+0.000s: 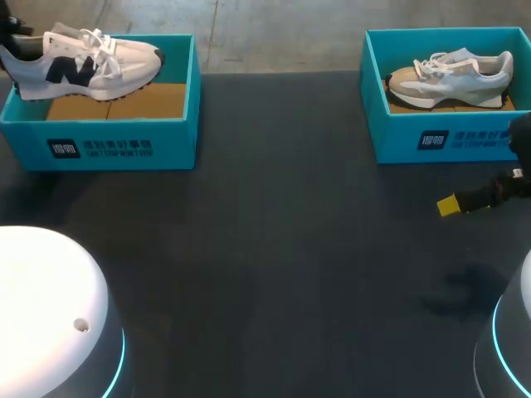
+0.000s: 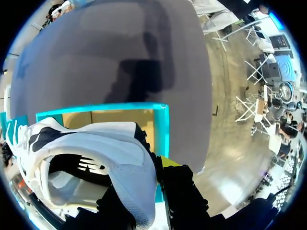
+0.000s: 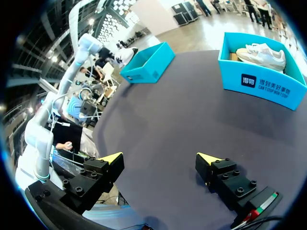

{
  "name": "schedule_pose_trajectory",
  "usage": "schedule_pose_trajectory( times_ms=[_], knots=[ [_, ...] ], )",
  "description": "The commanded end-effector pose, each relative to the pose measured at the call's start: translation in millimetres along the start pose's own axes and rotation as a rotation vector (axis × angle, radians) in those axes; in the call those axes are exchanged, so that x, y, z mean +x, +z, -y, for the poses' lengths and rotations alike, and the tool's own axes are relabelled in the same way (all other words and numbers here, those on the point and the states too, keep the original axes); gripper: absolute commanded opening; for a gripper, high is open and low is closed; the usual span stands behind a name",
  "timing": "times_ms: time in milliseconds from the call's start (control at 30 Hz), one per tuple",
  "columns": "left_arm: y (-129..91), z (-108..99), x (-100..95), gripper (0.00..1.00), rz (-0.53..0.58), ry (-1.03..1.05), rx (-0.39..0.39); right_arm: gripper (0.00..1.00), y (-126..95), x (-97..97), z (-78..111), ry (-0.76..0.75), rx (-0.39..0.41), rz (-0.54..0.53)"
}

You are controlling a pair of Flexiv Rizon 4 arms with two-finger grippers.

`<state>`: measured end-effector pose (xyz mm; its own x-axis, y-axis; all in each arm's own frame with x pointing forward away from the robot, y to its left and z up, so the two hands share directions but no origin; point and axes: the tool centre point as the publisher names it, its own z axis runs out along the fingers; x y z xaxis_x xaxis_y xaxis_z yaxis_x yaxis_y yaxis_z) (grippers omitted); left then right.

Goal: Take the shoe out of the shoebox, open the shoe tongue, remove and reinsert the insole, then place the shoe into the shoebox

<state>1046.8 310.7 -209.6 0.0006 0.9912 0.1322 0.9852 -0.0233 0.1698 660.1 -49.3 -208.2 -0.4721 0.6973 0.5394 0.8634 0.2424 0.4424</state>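
A white shoe with a navy side mark point(image 1: 83, 62) hangs tilted over the left teal shoebox point(image 1: 108, 145), heel toward my left gripper point(image 1: 10, 37) at the view's edge. In the left wrist view my left gripper point(image 2: 144, 184) is shut on the shoe's heel collar point(image 2: 129, 163), one yellow fingertip point(image 2: 168, 161) outside it, and the box's cardboard floor point(image 2: 110, 117) lies below. A second beige-and-white shoe point(image 1: 452, 76) lies in the right shoebox point(image 1: 440, 137). My right gripper point(image 3: 160, 160) hovers open and empty over the dark table, in front of that box point(image 3: 264, 84).
The dark tabletop point(image 1: 274, 249) stretches between and in front of the two boxes. White robot bases stand at the near left point(image 1: 50, 315) and near right point(image 1: 510, 340) corners. The boxes sit along the far edge.
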Motion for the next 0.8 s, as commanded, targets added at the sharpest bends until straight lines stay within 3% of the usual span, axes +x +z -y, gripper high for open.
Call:
schedule_pose_trajectory(
  times_ms=[33, 800],
  knots=[
    [7.3, -7.4, -2.5, 0.00, -0.005, -0.011, 0.011, 1.00, 0.9, 0.5, 0.2, 0.001, 0.001, 0.003],
    [57.4, -17.3, -21.7, 0.00, -0.038, -0.003, 0.042, 1.00, 0.9, 0.5, 0.2, 0.001, 0.001, 0.003]
  ],
)
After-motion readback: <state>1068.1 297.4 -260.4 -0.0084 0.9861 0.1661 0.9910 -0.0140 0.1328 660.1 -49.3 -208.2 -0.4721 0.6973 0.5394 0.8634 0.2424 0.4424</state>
